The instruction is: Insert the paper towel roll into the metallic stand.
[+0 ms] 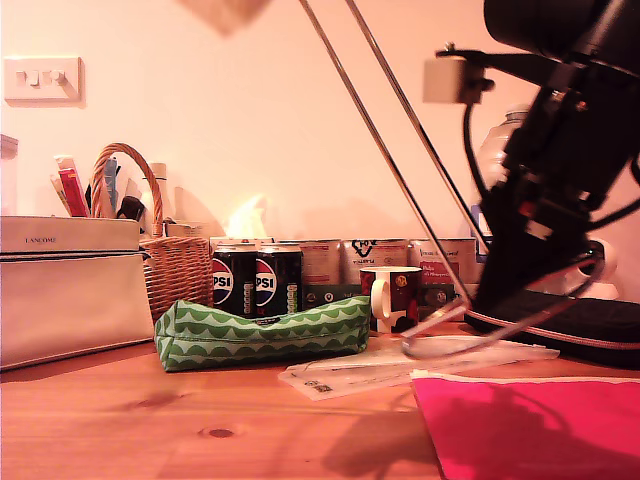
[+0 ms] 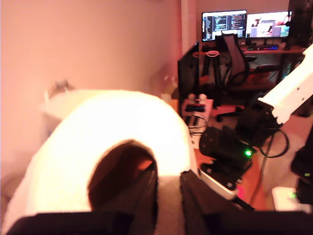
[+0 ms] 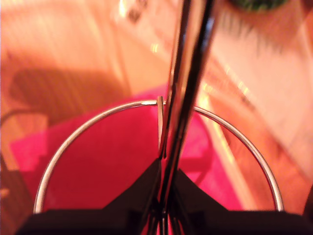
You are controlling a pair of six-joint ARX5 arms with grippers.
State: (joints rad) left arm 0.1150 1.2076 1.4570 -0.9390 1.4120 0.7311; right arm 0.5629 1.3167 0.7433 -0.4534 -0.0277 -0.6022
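My first gripper [image 2: 168, 198] is clamped on the paper towel roll [image 2: 105, 147]: one dark finger reaches into the hollow core and the other presses the outside, so the paper wall is pinched between them, and the roll fills most of the first wrist view with its open end facing the camera. Behind it in that view are a pale wall, a black arm base with a green light [image 2: 227, 149] and, far back, a desk with two lit monitors [image 2: 244, 24] and an office chair [image 2: 234, 63]. In the exterior view only a blurred pale patch shows at the top edge, and I cannot tell whether that is the roll. My second gripper [image 3: 166, 196] is closed on the metallic stand [image 3: 188, 73], its two black fingers meeting around the thin chrome upright, with the ring base [image 3: 73, 139] curving out to both sides above a pink mat [image 3: 107, 166] and the wooden counter [image 3: 73, 39]. In the exterior view the stand [image 1: 400, 160] is tilted, its two rods slanting from the top centre down to the view's right, where the ring [image 1: 470, 338] lies low beside the black arm [image 1: 560, 170] and above the pink mat [image 1: 530, 430]. On the counter [image 1: 150, 420] farther left in that view lie a green patterned pouch [image 1: 262, 333], two dark cans [image 1: 255, 280], a mug [image 1: 390, 297], a wicker basket [image 1: 170, 260] and a white box [image 1: 70, 285], all well apart from the stand.
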